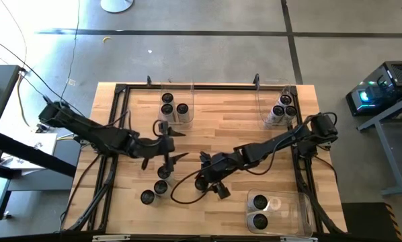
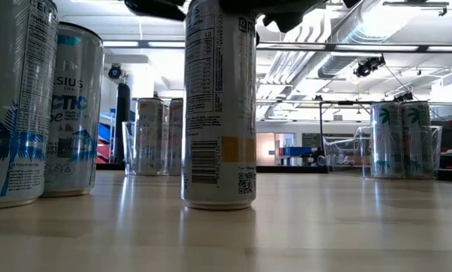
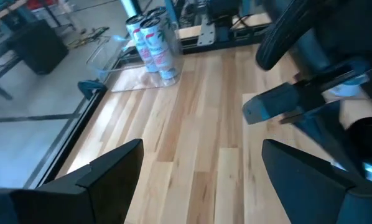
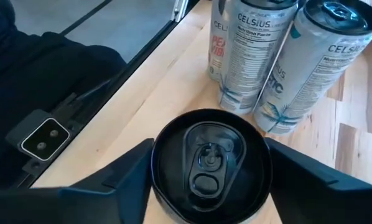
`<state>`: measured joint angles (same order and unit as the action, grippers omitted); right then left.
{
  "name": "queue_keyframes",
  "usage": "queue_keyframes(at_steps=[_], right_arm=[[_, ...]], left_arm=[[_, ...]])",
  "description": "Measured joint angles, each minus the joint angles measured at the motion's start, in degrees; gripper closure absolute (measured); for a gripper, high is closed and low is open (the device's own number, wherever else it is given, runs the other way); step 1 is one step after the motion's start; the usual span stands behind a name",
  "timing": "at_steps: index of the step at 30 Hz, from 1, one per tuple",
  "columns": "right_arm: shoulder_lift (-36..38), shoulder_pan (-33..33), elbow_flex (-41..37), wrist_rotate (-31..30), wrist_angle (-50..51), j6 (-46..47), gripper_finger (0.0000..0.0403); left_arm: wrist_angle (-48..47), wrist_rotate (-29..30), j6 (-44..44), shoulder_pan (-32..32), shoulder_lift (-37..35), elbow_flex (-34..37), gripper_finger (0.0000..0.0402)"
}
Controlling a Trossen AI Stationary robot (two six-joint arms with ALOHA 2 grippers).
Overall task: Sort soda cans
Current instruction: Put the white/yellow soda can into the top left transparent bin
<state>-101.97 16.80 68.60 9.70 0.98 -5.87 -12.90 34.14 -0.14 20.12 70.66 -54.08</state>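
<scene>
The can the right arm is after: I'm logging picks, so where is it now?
In the high view that can stands near the table's front middle, between the right gripper fingers, with three loose cans to its left.

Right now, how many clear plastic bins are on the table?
3. In the high view: top-centre bin along the top edge, left of the middle; top-right bin by the top right corner; bottom-right bin near the bottom right corner. None seems hidden.

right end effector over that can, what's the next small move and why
Probably finish closing on the can: the right end effector has a finger on each side of its top, with no gaps showing. The left end effector waits open nearby.
</scene>
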Motion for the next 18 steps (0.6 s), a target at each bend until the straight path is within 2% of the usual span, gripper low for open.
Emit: queue_keyframes(at_steps=[3,9,12,15,18], right_arm=[[0.05,0.09,0.02,-4.01,-0.37,0.83,0.0165],[2.31,-0.36,-0.01,-25.94,4.11,8.82,0.0165],[4.65,-1.59,-0.02,-35.47,9.68,20.70,0.0165],[5.70,-3.10,-0.03,-40.45,15.79,30.66,0.0165],[5.50,-4.16,-0.15,-43.01,18.31,36.12,0.0165]], left_arm=[[0.41,2.54,-1.16,0.00,1.50,0.04,0.0078],[0.22,10.10,-3.19,0.69,1.55,0.04,0.0078],[0.05,14.59,-4.39,1.19,1.39,0.04,0.0078],[-1.40,16.97,-6.22,1.46,1.45,0.04,0.0078],[-3.34,17.73,-8.63,1.44,1.46,0.04,0.0078]])
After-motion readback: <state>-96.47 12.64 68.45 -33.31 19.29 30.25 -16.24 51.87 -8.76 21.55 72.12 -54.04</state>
